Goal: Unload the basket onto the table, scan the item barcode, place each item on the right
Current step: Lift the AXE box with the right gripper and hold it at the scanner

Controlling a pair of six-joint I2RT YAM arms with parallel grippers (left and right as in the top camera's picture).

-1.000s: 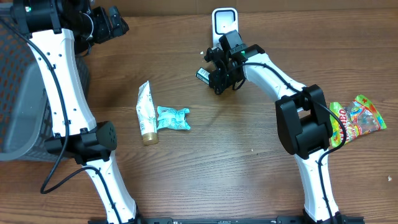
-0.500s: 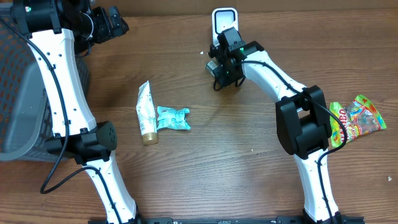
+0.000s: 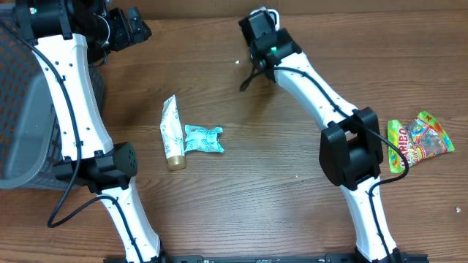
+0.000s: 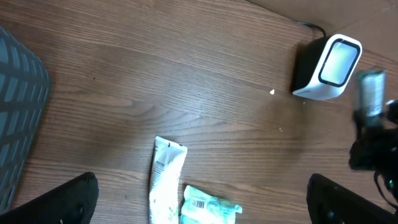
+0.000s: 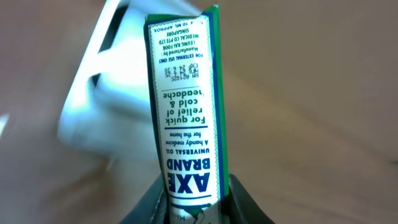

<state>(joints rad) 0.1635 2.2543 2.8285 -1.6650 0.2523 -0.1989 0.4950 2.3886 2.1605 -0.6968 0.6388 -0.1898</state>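
One slim box (image 5: 186, 106), pinched only at its base by the right pincer (image 5: 198, 208), could swivel away from the scanner (image 4: 329, 65); the left pincer (image 3: 134, 28) hangs spread.

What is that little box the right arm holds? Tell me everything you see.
The box is a slim carton, cardboard by its look, white with blue print and a green side. It reads Axe Brand Universal Oil, for quick relief of cold and headache, upside down in the wrist view. The right gripper pinches one end; nothing else visibly touches it. It is held up before the blurred white scanner.
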